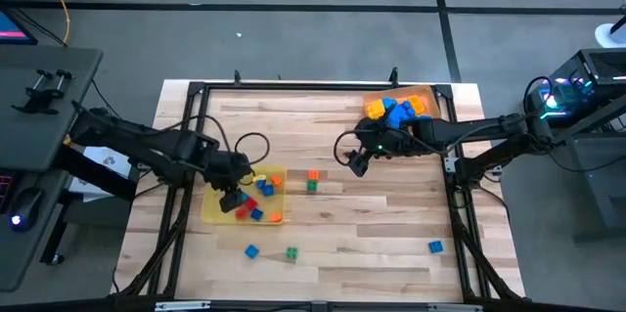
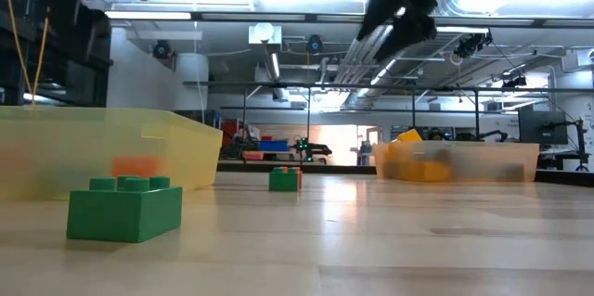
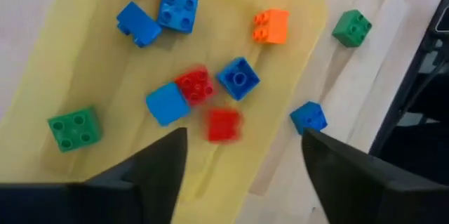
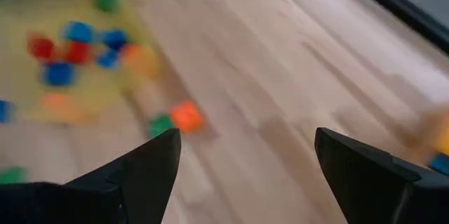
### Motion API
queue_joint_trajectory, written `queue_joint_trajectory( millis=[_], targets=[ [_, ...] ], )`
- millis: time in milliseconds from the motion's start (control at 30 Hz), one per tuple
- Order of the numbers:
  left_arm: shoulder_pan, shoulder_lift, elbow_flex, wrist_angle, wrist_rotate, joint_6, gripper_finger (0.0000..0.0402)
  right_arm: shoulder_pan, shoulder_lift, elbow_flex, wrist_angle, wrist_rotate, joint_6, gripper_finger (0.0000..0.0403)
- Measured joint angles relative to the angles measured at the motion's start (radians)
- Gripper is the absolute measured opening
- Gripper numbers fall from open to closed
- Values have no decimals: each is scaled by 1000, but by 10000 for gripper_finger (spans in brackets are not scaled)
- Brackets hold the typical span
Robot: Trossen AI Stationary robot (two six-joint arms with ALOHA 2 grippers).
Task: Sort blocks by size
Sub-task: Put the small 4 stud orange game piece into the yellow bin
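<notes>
A flat yellow tray [image 1: 220, 209] lies left of the table's middle and holds several small blocks: blue [image 3: 178, 10], red [image 3: 194, 85], orange [image 3: 271, 26] and green [image 3: 74, 127]. My left gripper [image 3: 242, 164] hangs open above this tray. A blurred red block [image 3: 223, 124] shows over the tray just past the fingertips, and neither finger touches it. At the far right an orange tray [image 1: 423, 91] carries larger blue and yellow blocks [image 1: 396, 109]. My right gripper [image 1: 357, 160] stands open above bare wood near the table's middle, with nothing between its fingers.
Loose blocks lie on the wood: an orange one [image 1: 313, 175] beside a green one [image 1: 312, 186] between the trays, a blue one [image 1: 251, 250] and a green one [image 1: 291, 252] near the front, and a blue one [image 1: 435, 245] at the front right. A black frame [image 1: 196, 89] borders the table.
</notes>
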Motion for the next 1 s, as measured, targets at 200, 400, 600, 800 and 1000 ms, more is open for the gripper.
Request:
queue_joint_trajectory(
  millis=[200,400,600,800,1000],
  targets=[
    [115,-17,0,103,26,83,304,0,110,2,315,-190,-125,325],
    [118,-174,1,440,-109,-60,306,0,351,28,468,-227,-151,325],
    [58,-299,1,462,-321,-158,307,43,502,118,447,-169,-217,309],
    [16,-370,1,456,-340,-82,307,62,518,170,236,-60,-172,133],
    [-11,-439,1,409,-295,58,307,52,529,155,298,-78,21,16]
  ],
)
